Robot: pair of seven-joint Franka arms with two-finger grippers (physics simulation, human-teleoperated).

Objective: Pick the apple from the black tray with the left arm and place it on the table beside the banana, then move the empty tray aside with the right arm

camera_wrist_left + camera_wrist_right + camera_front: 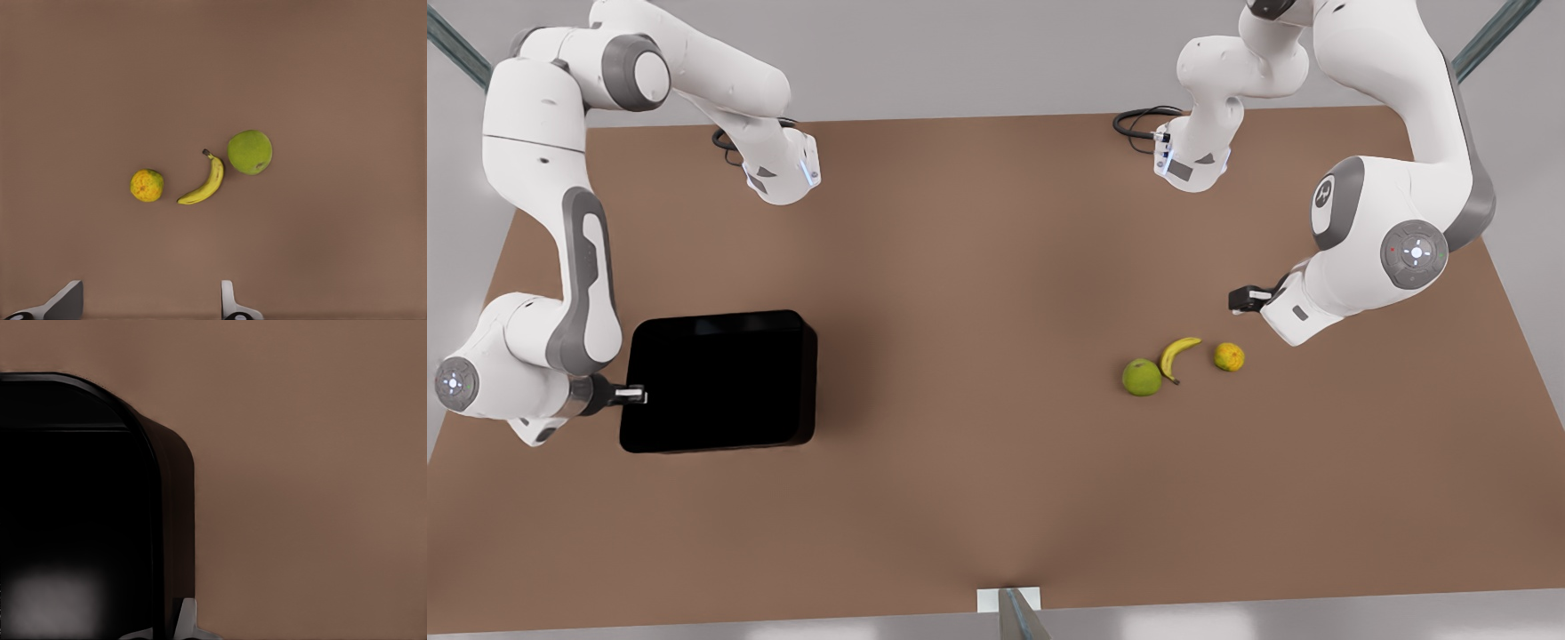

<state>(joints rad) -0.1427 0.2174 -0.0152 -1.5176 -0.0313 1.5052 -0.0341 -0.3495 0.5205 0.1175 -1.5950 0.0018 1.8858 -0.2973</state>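
Glossy black, the black tray (720, 382) is so dark that its floor and low walls are hard to tell apart in the front view; the right wrist view cuts it off, showing one rounded corner (100, 487) and a faint sheen. It lies flat on the brown table (978, 293) toward the front view's left, with nothing in it. The right gripper (633, 395) sits at the tray's edge nearest that arm, one pale fingertip (185, 619) outside the wall with the rim between the fingers, closed on the wall as far as can be told.

Well apart, toward the front view's right, the apple (1142, 377) rests on the table just beside the stem end of the banana (1178, 354); whether they touch is unclear. The banana's long axis runs diagonally, its dark stem tip toward the apple. A small orange-yellow fruit (1229, 356) lies near its other end. The left gripper (1247, 299) hovers near the three fruits, beyond the orange-yellow one from the apple, its fingers (233, 303) spread wide and holding nothing.
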